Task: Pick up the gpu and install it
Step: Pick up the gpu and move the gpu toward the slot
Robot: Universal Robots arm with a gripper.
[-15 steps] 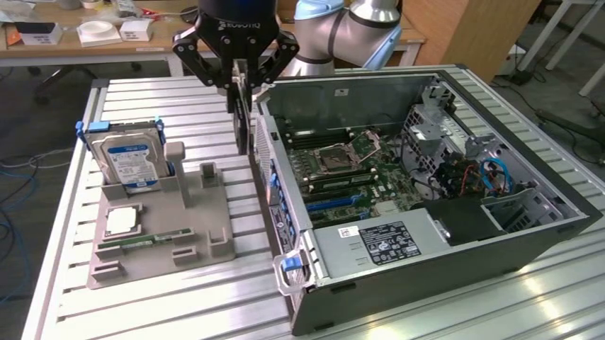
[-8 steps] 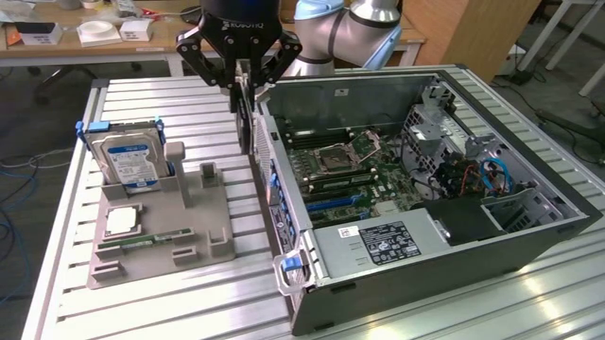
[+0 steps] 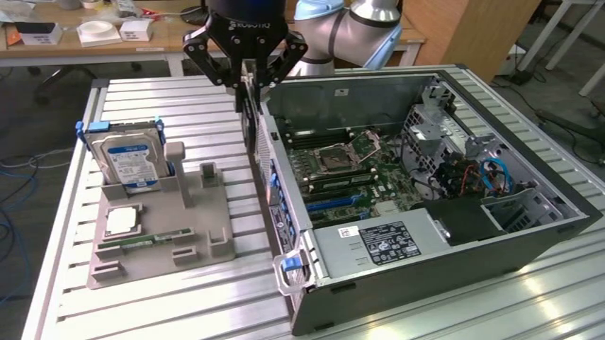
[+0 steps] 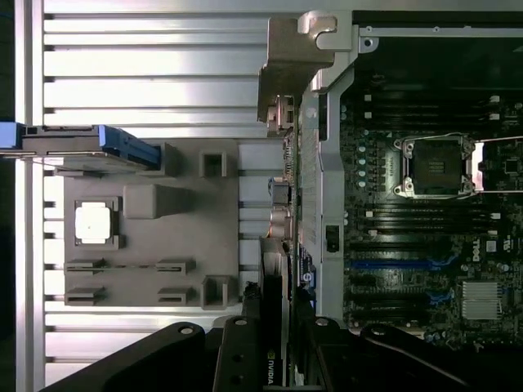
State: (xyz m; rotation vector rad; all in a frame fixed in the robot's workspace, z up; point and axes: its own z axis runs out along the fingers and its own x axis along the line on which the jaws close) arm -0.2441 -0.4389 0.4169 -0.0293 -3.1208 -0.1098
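gpu (image 3: 251,120) clamped in gripper (image 3: 248,83), at case (image 3: 426,283) wall.

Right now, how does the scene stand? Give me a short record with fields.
gripper: the gripper is shut on the gpu
gpu: held edge-on, clear of the table, hanging beside the computer case at the wall that faces the grey fixture
installed: no, the card is not seated in the motherboard
hard drive: the hard drive stands upright in the fixture
memory stick: the memory stick stands on its edge in the fixture
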